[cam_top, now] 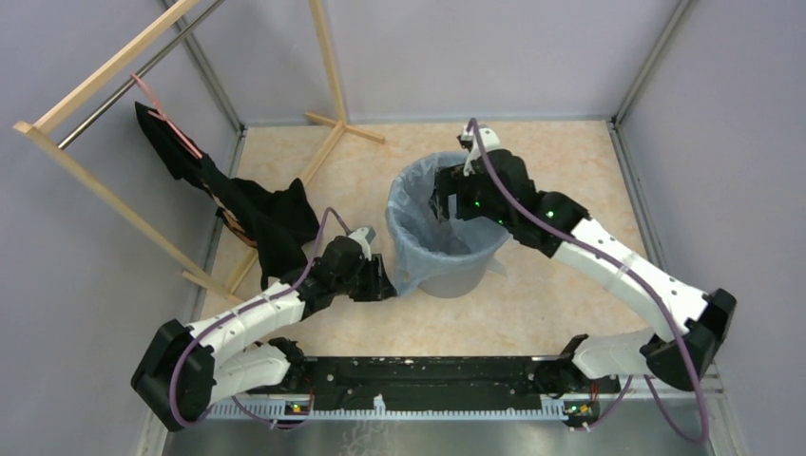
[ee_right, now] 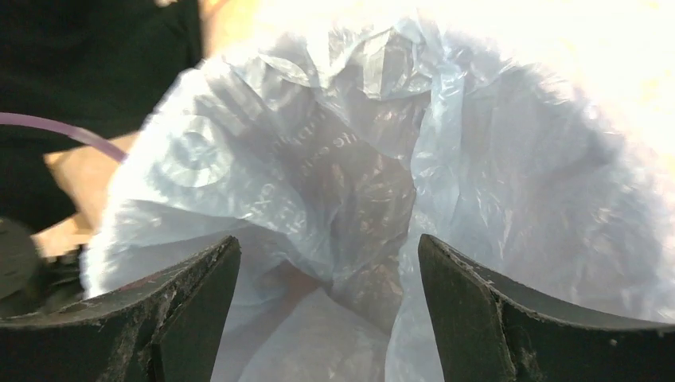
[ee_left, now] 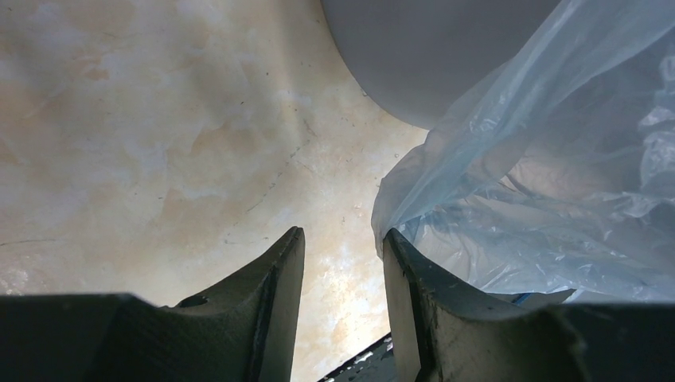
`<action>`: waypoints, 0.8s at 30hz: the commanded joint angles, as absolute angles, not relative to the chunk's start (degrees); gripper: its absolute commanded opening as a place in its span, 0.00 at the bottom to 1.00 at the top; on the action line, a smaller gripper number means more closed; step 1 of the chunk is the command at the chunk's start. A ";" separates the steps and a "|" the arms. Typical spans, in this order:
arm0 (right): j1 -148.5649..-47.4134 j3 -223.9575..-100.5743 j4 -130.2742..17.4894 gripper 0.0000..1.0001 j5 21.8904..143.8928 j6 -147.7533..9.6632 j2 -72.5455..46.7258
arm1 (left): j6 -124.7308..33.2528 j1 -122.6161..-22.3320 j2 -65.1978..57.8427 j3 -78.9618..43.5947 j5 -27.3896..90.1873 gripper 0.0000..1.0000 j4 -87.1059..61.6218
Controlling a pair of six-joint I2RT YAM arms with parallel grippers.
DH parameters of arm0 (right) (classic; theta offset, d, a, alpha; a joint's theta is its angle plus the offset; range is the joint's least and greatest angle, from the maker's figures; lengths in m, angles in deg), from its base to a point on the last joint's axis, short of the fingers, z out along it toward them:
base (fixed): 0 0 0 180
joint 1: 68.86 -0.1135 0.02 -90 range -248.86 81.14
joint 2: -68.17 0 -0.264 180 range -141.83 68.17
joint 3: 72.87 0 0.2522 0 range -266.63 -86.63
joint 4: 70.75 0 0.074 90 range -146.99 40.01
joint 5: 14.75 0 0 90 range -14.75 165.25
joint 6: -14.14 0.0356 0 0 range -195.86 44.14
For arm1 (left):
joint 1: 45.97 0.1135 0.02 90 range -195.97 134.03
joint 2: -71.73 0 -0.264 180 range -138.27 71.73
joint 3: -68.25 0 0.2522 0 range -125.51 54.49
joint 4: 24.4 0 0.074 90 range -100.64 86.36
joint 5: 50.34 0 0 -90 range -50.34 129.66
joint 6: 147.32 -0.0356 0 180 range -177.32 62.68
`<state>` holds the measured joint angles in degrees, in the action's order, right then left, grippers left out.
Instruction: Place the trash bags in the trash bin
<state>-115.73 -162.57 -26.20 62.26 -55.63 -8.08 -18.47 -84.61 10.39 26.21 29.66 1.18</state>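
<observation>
Plastic film of the pale-blue trash bag [cam_top: 407, 249] lines the grey trash bin [cam_top: 468, 274], which stands upright near the middle of the table [cam_top: 333, 171]. The bag's mouth is folded over the rim on the side toward the left arm and hangs down the outer wall there in a wrinkled skirt. On the near and right side the bare grey wall shows.

The left gripper [cam_top: 383, 283] sits low beside the bin, at the hem of that hanging film. In the left wrist view its jaws stand partly apart, with only the marbled table visible in the gap. The bag lies just beside the tip and outer side of one finger, and the bin's wall curves above. Nothing is pinched.

The right gripper [cam_top: 445, 201] reaches over the right rim and points down into the bin. In its wrist view the jaws are spread wide, and crumpled film fills the space ahead of them, loose, not clamped.

Off to the left a black cloth [cam_top: 266, 214] with a pink strap [cam_top: 166, 119] hangs from a wooden rack [cam_top: 105, 71], well apart from the bin
</observation>
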 commanded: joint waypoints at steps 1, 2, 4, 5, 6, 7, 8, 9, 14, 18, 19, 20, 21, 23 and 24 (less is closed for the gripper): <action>-116.02 -163.11 -24.47 0.83 67.04 -54.48 -4.46 | -19.28 -84.82 10.98 25.41 29.63 0.48 1.47; -115.98 -161.82 -25.31 0.83 68.11 -54.28 -4.40 | -19.43 -84.82 10.89 25.42 29.70 0.48 1.39; -115.97 -159.46 -26.94 0.83 69.46 -53.97 -5.30 | -19.69 -84.82 10.59 25.44 29.94 0.49 1.08; -115.97 -158.92 -27.21 0.82 69.97 -53.71 -6.39 | -19.82 -84.82 10.15 25.21 30.05 0.49 1.16; -115.97 -158.63 -27.46 0.82 70.56 -53.71 -7.76 | -19.75 -84.83 9.87 24.87 29.96 0.49 1.48; -115.99 -158.42 -27.86 0.82 71.07 -53.43 -9.34 | -19.64 -84.83 9.78 24.53 29.60 0.49 1.75; -115.97 -158.47 -28.11 0.82 71.60 -53.43 -10.94 | -19.44 -84.82 9.87 24.25 29.25 0.50 1.91; -115.97 -158.64 -28.27 0.82 72.16 -53.51 -12.91 | -19.36 -84.82 9.97 24.05 29.05 0.50 1.92; -115.93 -156.81 -31.75 0.79 74.68 -52.44 -20.57 | -19.88 -84.82 10.06 23.27 30.27 0.52 1.80; -115.98 -154.03 -35.69 0.78 77.70 -49.85 -24.29 | -18.72 -84.98 10.34 22.38 28.99 0.52 2.23; -115.97 -153.79 -36.40 0.78 78.39 -49.50 -25.11 | -18.72 -85.02 10.54 22.29 29.11 0.53 2.07; -115.97 -153.70 -36.87 0.78 78.95 -49.47 -25.99 | -18.92 -85.00 10.63 22.17 29.42 0.53 1.96; -115.98 -153.64 -37.39 0.77 79.16 -49.42 -26.62 | -19.30 -85.00 10.40 22.04 29.82 0.54 1.75; -115.95 -153.67 -37.90 0.77 78.81 -49.48 -27.81 | -19.93 -85.00 9.25 21.60 30.49 0.54 1.38; -115.97 -153.88 -37.80 0.77 78.65 -49.45 -28.23 | -19.92 -85.00 8.71 21.12 30.55 0.54 1.54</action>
<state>-115.71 -153.37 -33.31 77.23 -50.69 -26.98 -18.93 -84.74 9.95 24.05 29.68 2.97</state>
